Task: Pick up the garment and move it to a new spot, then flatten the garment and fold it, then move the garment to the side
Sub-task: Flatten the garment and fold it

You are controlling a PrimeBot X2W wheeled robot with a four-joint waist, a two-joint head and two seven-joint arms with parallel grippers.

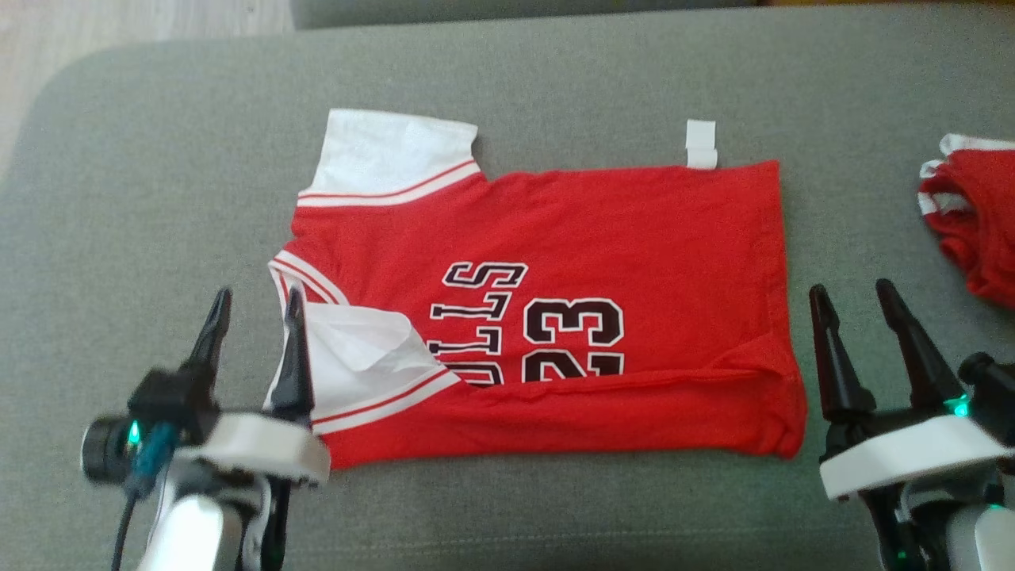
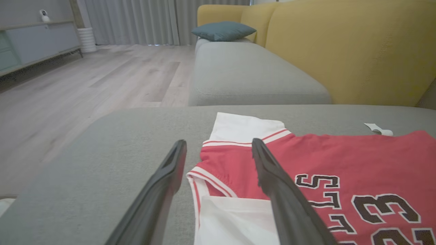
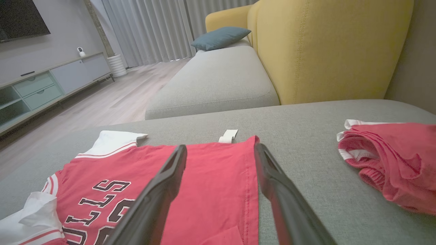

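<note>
The garment is a red jersey with white sleeves and black "23" lettering, lying flat on the grey cushion. Its near long edge is folded over, with the near white sleeve turned onto the body. The left wrist view has the garment spread to the right, and the right wrist view has the garment to the left. My left gripper stands open at the collar end, one finger over the sleeve. Just off the hem corner, my right gripper is open too. Neither holds anything.
A second red and white piece of clothing lies bunched at the cushion's right edge. A white tag sticks out at the jersey's far edge. Beyond are a yellow sofa back, a teal pillow and wooden floor.
</note>
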